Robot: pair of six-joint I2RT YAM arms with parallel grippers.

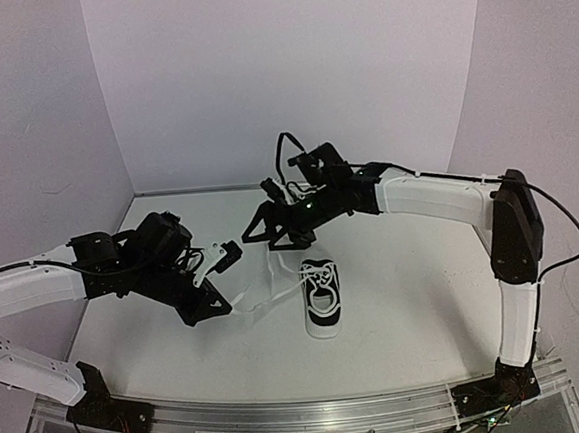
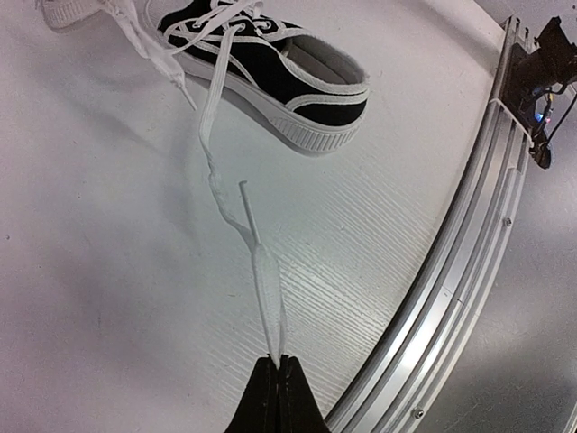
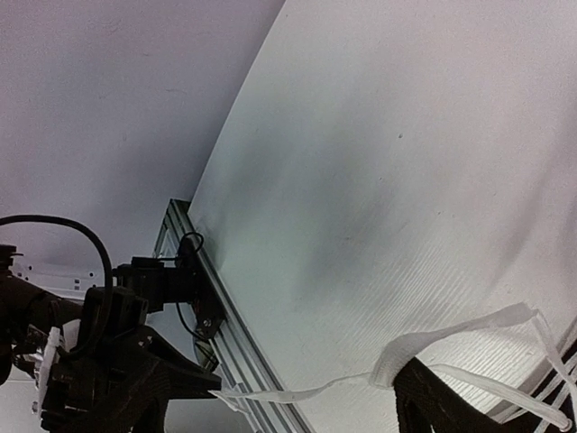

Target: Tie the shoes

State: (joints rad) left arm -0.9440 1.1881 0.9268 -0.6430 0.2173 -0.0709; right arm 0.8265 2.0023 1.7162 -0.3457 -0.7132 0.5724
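Dim, even light; soft shadows

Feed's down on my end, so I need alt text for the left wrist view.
The left gripper, shut, pinches a white lace that runs up to a black sneaker with a white sole, on the white table. A curved metal rail edges the table at right.

white table, metal edge rail, pale walls.
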